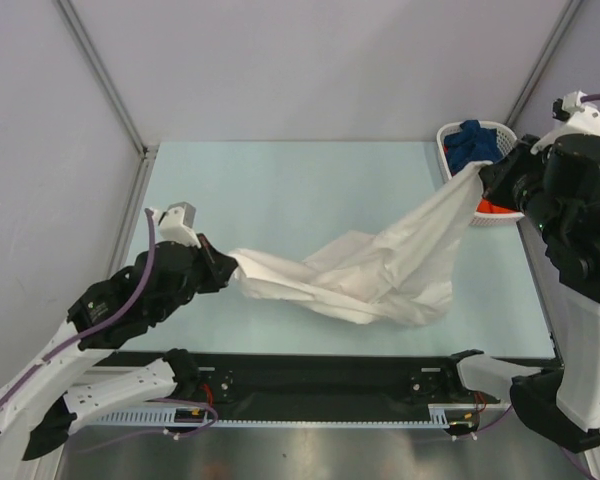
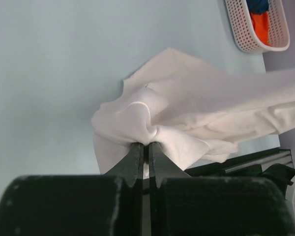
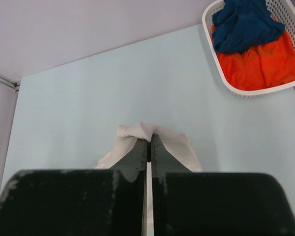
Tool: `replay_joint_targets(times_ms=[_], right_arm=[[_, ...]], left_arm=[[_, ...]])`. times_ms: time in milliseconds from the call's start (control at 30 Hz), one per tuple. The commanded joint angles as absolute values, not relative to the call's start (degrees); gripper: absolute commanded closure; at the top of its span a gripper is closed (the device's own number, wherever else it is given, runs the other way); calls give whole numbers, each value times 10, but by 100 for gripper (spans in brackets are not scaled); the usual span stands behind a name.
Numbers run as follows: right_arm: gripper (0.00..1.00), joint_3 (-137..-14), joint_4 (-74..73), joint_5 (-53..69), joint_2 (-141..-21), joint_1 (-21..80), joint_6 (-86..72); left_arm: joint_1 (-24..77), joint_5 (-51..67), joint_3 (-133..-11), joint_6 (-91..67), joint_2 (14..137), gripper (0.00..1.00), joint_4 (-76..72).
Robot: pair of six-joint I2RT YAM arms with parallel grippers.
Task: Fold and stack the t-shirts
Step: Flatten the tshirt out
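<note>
White shirt (image 1: 380, 270) strung out across the surface (image 1: 280, 190), held at both ends. Left end bunched into a knot of folds and pinched in the left jaws, toward the near left. Left wrist view: the two fingers sit pressed together with cloth gathered right at their tips, only a thin slit between them. Right end lifted off the surface at the far right, just beside the basket (image 1: 500, 127), and gripped by the right jaws. Right wrist view: fingers likewise closed tight, a small fold of white cloth nipped at the tips. Between the two grips the cloth runs as a creased diagonal band; its middle sags and lies rumpled on the surface, near centre and toward the front right. Whether the left end touches the surface, cannot tell. Basket stands at the far right corner of the surface. Inside it, blue shirt (image 3: 243, 24) crumpled at the far end, orange shirt (image 3: 258, 66) at the near end, the two touching. Left arm (image 1: 130, 300) reaches in from the near left; right arm (image 1: 580, 210) stands tall at the right edge, partly covering the basket in the top view.
</note>
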State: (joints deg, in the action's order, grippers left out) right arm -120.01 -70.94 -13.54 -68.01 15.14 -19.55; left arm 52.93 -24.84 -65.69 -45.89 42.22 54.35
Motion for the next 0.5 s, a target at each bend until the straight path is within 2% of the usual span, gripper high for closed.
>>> replay_joint_targets(times_ms=[0, 133, 167, 233, 367, 467], right_arm=[[100, -1144, -682, -141, -678, 149, -217], [100, -1043, -581, -117, -714, 142, -213], [100, -1023, -559, -111, -730, 138, -213], [100, -1000, -511, -105, -789, 124, -212], [100, -1018, -450, -76, -911, 92, -201], [100, -1076, -439, -75, -1029, 78, -173]], left_arm=[[506, -287, -707, -414, 447, 100, 565], [393, -228, -716, -374, 519, 100, 551], [342, -220, -716, -359, 526, 100, 545], [304, -201, -703, -331, 533, 100, 499], [216, -208, -718, -276, 584, 100, 472], [198, -204, -730, -267, 609, 100, 451]])
